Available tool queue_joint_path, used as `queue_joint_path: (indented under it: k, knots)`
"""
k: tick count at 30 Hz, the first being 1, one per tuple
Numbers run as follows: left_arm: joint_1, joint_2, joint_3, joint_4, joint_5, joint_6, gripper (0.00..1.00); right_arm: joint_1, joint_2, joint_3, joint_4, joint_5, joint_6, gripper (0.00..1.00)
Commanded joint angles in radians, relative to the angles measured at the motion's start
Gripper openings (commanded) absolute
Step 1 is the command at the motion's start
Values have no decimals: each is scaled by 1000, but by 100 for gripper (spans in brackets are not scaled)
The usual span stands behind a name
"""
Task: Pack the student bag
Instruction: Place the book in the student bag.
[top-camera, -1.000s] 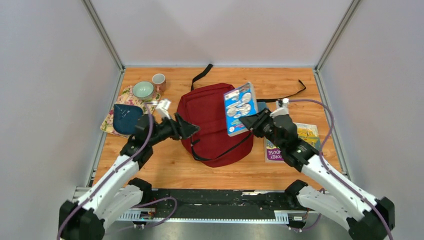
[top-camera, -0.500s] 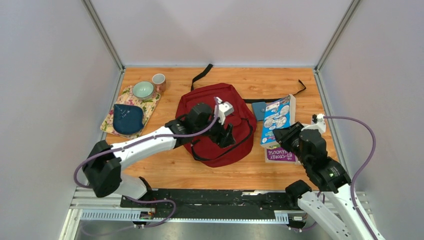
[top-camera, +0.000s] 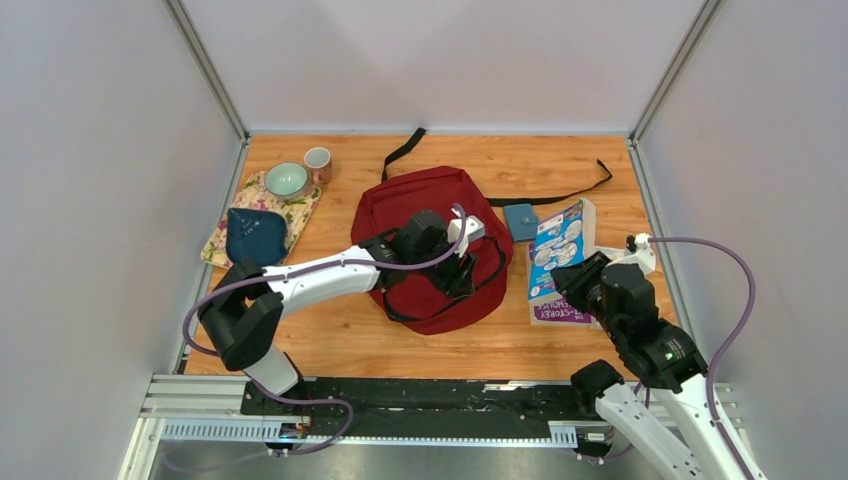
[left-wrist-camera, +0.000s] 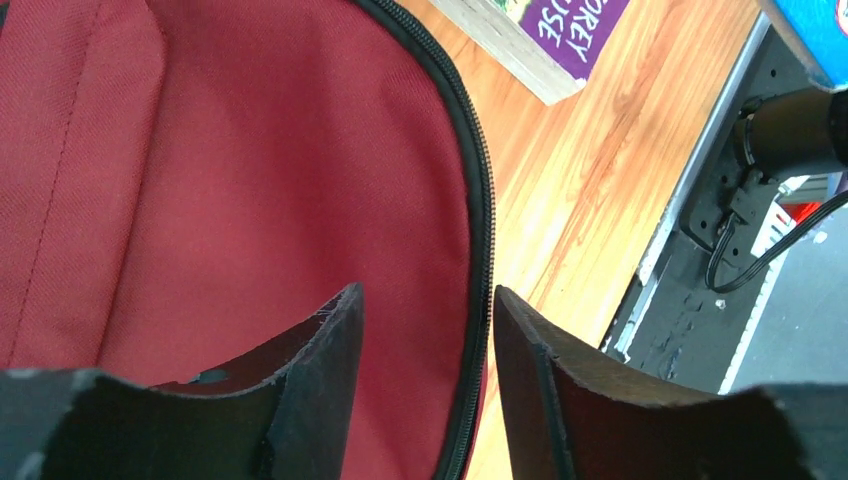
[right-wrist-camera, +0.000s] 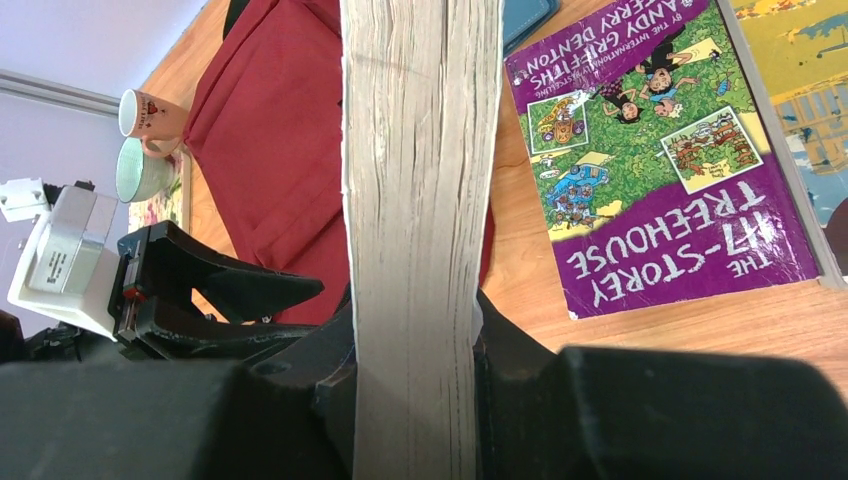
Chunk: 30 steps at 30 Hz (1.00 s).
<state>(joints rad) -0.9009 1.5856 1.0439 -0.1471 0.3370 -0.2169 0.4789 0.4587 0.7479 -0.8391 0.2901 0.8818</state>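
Observation:
The student bag (top-camera: 415, 200), dark red with black zippers, lies flat mid-table. My left gripper (top-camera: 466, 272) reaches across it to its near right edge. In the left wrist view the left gripper (left-wrist-camera: 425, 295) stands open, its fingers either side of the bag's black zipper (left-wrist-camera: 487, 240) without pinching it. My right gripper (top-camera: 578, 280) is right of the bag, shut on a thick book with a blue cover (top-camera: 556, 240). The book's page edge (right-wrist-camera: 420, 150) rises upright between the fingers of the right gripper (right-wrist-camera: 415, 320).
A purple "Storey Treehouse" book (top-camera: 558, 311) lies under the right arm, also seen as the purple book (right-wrist-camera: 680, 200). A teal wallet (top-camera: 519, 220) sits by the bag's right side. A dark blue pouch (top-camera: 255, 236), bowl (top-camera: 287, 180) and mug (top-camera: 318, 160) are far left. Black straps (top-camera: 560, 196) trail behind.
My left arm swung from the bag's left side across to its right edge and its jaws narrowed a little. My right arm drew back rightward, carrying the blue book off the bag.

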Motion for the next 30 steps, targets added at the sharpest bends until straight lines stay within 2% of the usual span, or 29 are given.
queue_joint_path:
  k: [1,3,9,11,14,15,17,21,30]
  knots:
    - [0,22,56,17,26,16,55,-3,-28,48,61,34,-6,0]
    - [0,31,56,15,39,14,50,-3,-28,50,58,35,-6,0]
    - [0,54,71,-6,92,17,47,-5,-26,48,55,37,-7,0]
    - [0,56,68,-8,96,16,41,-5,-25,45,55,34,-4,0]
    - [0,62,67,-5,100,13,26,-5,-25,45,54,29,-4,0]
    - [-1,60,70,-6,100,11,17,-5,-25,45,52,29,-6,0]
    - [0,57,70,-5,97,7,11,-6,-26,45,51,29,-6,0]
    - [0,45,79,-6,99,2,14,-5,-25,44,49,21,-9,0]
    - [0,10,88,3,106,-9,12,-5,-22,33,48,6,-7,0]
